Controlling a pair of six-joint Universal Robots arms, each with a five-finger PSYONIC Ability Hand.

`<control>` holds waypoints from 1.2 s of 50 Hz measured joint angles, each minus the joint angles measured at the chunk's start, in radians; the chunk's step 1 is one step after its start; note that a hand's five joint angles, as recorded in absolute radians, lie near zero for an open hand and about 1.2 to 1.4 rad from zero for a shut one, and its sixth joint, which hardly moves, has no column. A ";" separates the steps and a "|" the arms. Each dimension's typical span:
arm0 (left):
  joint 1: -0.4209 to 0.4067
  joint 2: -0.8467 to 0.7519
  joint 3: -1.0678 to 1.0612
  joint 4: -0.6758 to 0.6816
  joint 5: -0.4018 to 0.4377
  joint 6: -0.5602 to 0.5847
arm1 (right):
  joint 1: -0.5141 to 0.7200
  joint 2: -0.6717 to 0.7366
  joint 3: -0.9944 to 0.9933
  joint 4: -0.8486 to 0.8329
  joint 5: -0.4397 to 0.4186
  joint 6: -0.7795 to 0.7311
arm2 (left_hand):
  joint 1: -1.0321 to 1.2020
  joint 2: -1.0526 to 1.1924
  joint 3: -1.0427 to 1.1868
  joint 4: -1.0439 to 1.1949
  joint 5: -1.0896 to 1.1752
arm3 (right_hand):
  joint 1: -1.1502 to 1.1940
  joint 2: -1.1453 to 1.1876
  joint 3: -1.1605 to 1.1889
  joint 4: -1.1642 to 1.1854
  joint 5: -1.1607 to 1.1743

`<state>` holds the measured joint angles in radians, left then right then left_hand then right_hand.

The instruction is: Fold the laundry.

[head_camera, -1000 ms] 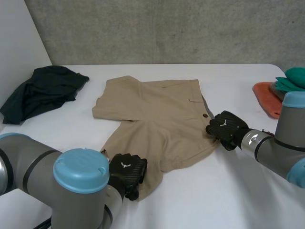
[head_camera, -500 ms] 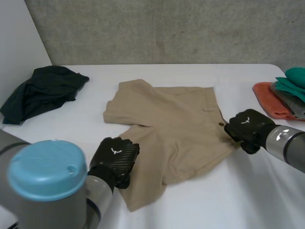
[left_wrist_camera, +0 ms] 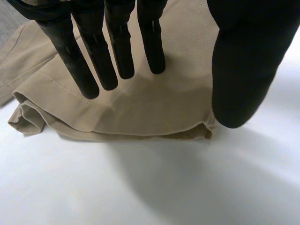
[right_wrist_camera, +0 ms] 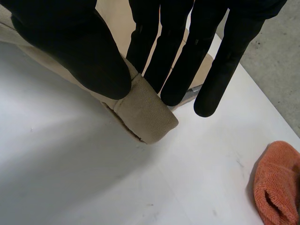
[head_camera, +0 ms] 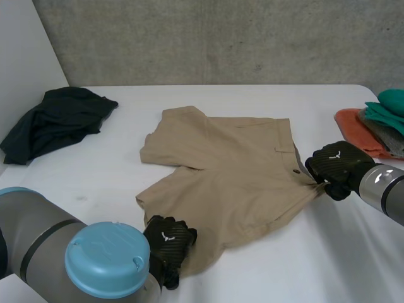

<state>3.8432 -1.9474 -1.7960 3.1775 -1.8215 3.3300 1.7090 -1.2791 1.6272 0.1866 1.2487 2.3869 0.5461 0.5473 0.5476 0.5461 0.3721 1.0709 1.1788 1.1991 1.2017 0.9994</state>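
Left hand (head_camera: pixel 168 242) over near leg hem of shorts (head_camera: pixel 233 177): fingers straight, thumb apart, gripping nothing. Farther right, right hand (head_camera: pixel 336 168) pinches the waistband corner between thumb and fingers. Shorts flat, mid-table. Step, likely: squaring up before the first fold. Next: left needs a hem grip.

We see the left hand (left_wrist_camera: pixel 151 33) reaching over the tan shorts (left_wrist_camera: pixel 140 110), its fingers (left_wrist_camera: pixel 77 58) straight and close together, and its thumb (left_wrist_camera: pixel 243 70) standing well apart from them. Nothing is pinched between them, though we cannot tell whether the fingertips touch the cloth. Just beyond the fingertips runs a stitched hem (left_wrist_camera: pixel 61 86). There the fabric lies doubled, and one corner (left_wrist_camera: pixel 26 119) is bunched into a small fold. Past the hem we see the white table (left_wrist_camera: pixel 150 187).
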 measured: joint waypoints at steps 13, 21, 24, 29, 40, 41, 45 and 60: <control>0.003 -0.076 0.028 0.059 -0.008 0.002 | -0.002 0.000 0.033 -0.022 -0.002 -0.002 | 0.451 0.444 0.443 0.446 0.438 | 0.000 0.000 0.000 0.000 0.000; 0.002 -0.087 0.032 0.062 -0.020 0.003 | -0.005 -0.013 0.049 -0.024 -0.001 -0.003 | 0.453 0.456 0.453 0.459 0.458 | 0.000 0.000 0.000 0.000 0.000; 0.001 -0.072 0.031 0.057 -0.024 0.004 | -0.005 -0.020 0.052 -0.024 -0.001 -0.003 | 0.450 0.454 0.451 0.457 0.454 | 0.000 0.000 0.000 0.000 0.000; -0.002 -0.034 0.022 0.050 -0.028 0.006 | -0.004 -0.027 0.054 -0.023 0.000 -0.004 | 0.150 0.175 0.179 0.175 0.177 | 0.000 0.000 0.000 0.000 0.000; -0.013 0.005 -0.004 0.026 -0.029 0.004 | -0.002 -0.028 0.057 -0.025 -0.001 -0.005 | 0.086 0.078 0.079 0.076 0.072 | 0.000 0.000 0.000 0.000 0.000; -0.013 0.003 -0.003 0.024 -0.028 0.003 | -0.002 -0.028 0.058 -0.025 -0.002 -0.005 | 0.084 0.074 0.078 0.073 0.068 | 0.000 0.000 0.000 0.000 0.000; -0.010 -0.007 -0.001 0.022 -0.026 0.003 | -0.002 -0.028 0.060 -0.028 -0.002 -0.005 | 0.084 0.073 0.078 0.073 0.068 | 0.000 0.000 0.000 0.000 0.000; -0.003 -0.091 0.041 0.029 -0.024 0.006 | -0.003 -0.026 0.068 -0.042 -0.001 -0.005 | 0.533 0.508 0.507 0.512 0.498 | 0.000 0.000 0.000 0.000 0.000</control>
<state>3.8405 -2.0382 -1.7552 3.2068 -1.8451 3.3361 1.7063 -1.3056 1.6952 0.1447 1.2474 2.3823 1.0788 1.0552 1.0545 1.0578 0.8704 1.0709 1.1788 1.1991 1.2018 0.9994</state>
